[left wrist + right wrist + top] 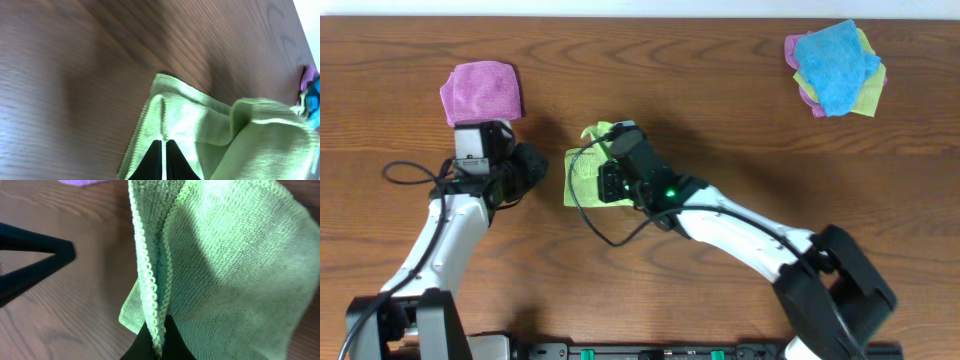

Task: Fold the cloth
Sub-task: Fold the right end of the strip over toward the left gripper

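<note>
A lime-green cloth point(582, 165) lies partly folded on the wooden table, left of centre. My right gripper point(608, 180) is over it and shut on its stitched edge, with two layers pinched between the fingers point(159, 330). The rest of the cloth point(235, 265) hangs and drapes away from that grip. My left gripper point(535, 168) is just left of the cloth, with its fingers together point(163, 142) and pointing at the cloth point(200, 120). In the right wrist view the left gripper point(45, 262) is apart from the cloth's edge.
A folded purple cloth point(482, 92) lies behind the left arm. A pile of blue, yellow and pink cloths point(835, 68) sits at the back right. A black cable point(590, 215) loops beside the right arm.
</note>
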`<state>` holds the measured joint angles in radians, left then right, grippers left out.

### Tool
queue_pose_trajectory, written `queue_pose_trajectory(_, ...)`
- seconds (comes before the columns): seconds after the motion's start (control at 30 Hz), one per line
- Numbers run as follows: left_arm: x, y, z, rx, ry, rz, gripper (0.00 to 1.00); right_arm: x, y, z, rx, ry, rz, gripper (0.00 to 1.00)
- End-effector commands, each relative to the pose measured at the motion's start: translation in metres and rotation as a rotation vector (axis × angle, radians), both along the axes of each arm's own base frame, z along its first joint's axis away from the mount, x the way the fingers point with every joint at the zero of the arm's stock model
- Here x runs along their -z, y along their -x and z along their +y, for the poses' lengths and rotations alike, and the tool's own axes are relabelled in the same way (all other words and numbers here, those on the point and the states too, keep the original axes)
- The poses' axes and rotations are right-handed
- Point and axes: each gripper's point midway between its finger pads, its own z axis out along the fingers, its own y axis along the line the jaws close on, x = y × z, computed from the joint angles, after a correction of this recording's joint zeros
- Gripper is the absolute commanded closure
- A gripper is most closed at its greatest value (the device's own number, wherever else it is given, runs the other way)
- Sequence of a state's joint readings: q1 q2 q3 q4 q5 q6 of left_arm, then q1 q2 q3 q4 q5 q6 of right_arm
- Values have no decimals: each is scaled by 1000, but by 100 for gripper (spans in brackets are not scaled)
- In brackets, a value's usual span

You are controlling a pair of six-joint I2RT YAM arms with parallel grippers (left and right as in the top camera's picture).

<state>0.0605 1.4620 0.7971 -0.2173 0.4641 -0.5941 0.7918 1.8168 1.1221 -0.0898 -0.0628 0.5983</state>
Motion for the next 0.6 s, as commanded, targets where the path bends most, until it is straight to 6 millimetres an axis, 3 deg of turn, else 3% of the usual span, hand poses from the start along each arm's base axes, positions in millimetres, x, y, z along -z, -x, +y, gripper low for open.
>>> queue_pose_trajectory(0.0,-7,0,14,-11,-27,-22,94,0,3,17,-34,12,-1,99)
queue_pose_trajectory(0.37,-10,3,31,-56,-24,-18,94,30,18,31,-78,46,40,99)
queue_pose_trajectory(0.57,-10,4,31,-58,-23,-16,94,33,20,40,-94,32,27,99)
